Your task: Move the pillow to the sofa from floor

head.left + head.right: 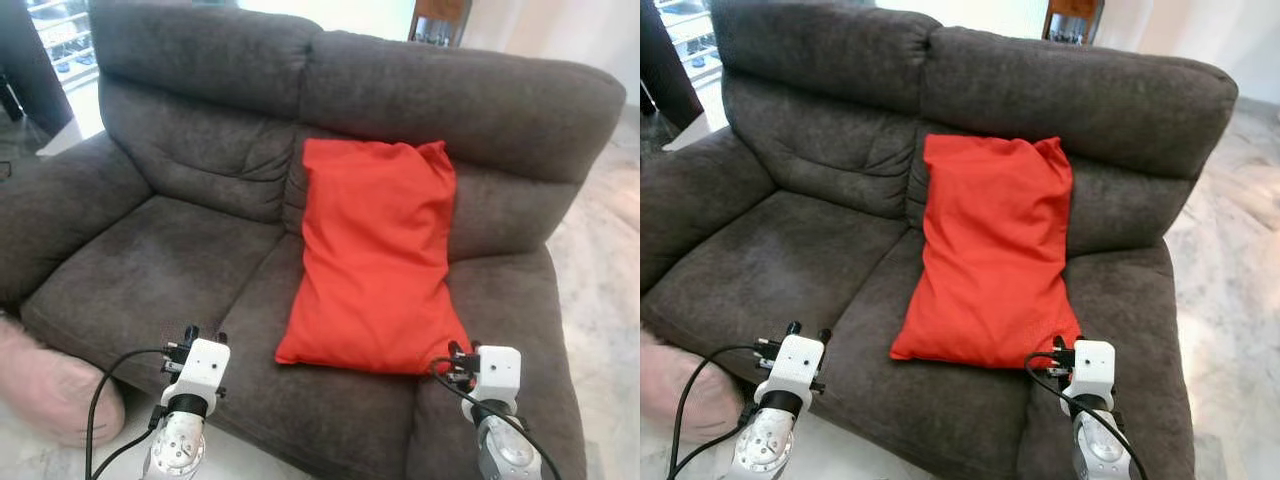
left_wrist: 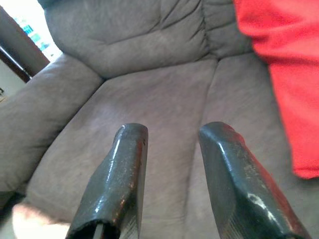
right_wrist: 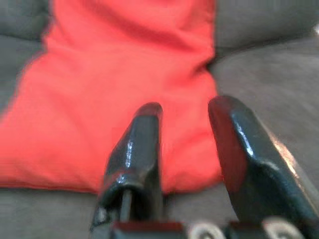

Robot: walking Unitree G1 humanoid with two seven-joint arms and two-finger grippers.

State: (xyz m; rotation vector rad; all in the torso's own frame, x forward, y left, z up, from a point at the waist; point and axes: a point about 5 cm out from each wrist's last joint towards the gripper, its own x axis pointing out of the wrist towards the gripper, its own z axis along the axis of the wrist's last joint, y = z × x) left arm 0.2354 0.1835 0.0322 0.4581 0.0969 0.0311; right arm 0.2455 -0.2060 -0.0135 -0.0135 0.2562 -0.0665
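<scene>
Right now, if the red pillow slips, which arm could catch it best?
Probably the right. The right gripper is open at the red pillow's lower corner; the left gripper faces bare sofa seat, well aside.

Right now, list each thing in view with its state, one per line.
Pillow: red, on the sofa, leaning against the backrest, not held.
Sofa: left seat bare.
Pink cushion: on the floor by the sofa's left front.
Left gripper: open, holding nothing.
Right gripper: open, holding nothing, before the pillow's near corner.
</scene>
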